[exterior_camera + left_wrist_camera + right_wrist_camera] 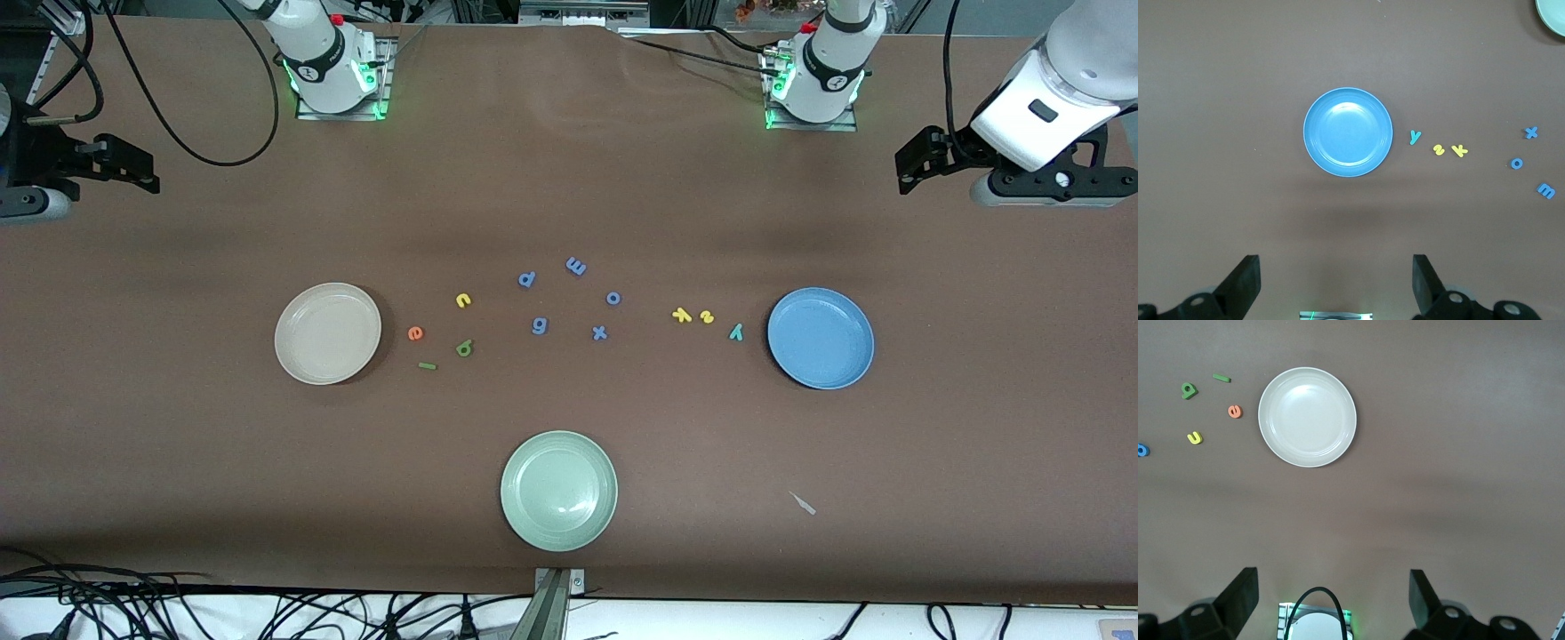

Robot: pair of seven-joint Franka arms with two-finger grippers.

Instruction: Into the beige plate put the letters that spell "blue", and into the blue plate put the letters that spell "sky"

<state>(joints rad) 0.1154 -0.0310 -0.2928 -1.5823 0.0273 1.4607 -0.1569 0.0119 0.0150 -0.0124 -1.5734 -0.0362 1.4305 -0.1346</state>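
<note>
The beige plate (327,333) (1307,417) lies toward the right arm's end of the table. Beside it are the orange e (415,333), green l (428,365), green b (463,348) and yellow u (462,300). The blue plate (821,338) (1348,132) lies toward the left arm's end, with the teal y (735,332), yellow s (707,316) and yellow k (682,315) beside it. Both plates hold nothing. My left gripper (916,164) (1336,267) hangs open high over the table's end by the blue plate. My right gripper (133,169) (1331,580) hangs open high over the other end.
Blue-purple letters p (526,279), m (575,265), o (613,298), g (540,325) and x (599,333) lie in the middle between the two groups. A pale green plate (558,491) sits nearer the front camera. A small white scrap (803,503) lies nearer the camera than the blue plate.
</note>
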